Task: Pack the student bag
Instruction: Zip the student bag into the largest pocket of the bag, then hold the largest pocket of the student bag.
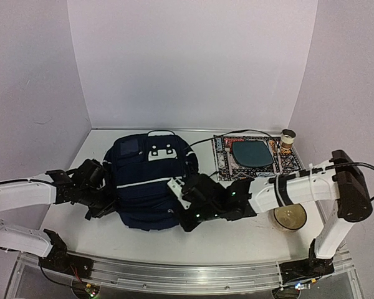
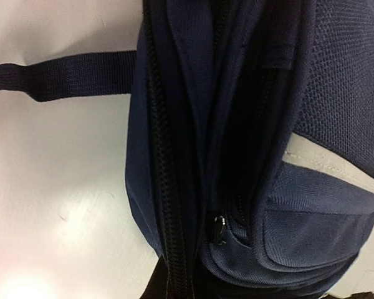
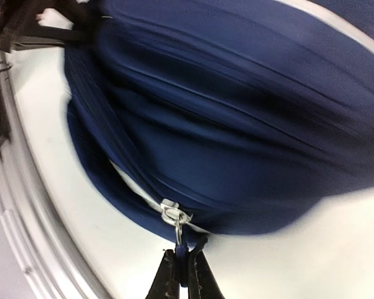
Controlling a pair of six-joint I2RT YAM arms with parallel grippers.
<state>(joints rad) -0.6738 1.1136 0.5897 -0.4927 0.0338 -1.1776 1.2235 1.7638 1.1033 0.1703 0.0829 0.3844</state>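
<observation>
The student bag (image 1: 146, 177), dark navy with white trim, lies flat in the middle of the table. My left gripper (image 1: 108, 202) is pressed against its left side. In the left wrist view the bag's zipper seam (image 2: 165, 187) runs down into the dark jaws at the frame's bottom, which look shut on the fabric edge. My right gripper (image 1: 188, 218) is at the bag's near right corner. Its fingers (image 3: 167, 280) are shut on the blue zipper pull (image 3: 183, 256), which hangs from a silver slider (image 3: 174, 215).
A patterned mat (image 1: 224, 163) with a dark teal pouch (image 1: 252, 152) lies to the bag's right. A small brown roll (image 1: 287, 138) stands behind it. A round gold-coloured object (image 1: 290, 216) sits by the right arm. A black cable (image 1: 202, 141) arcs from the bag's right side over the back of the mat.
</observation>
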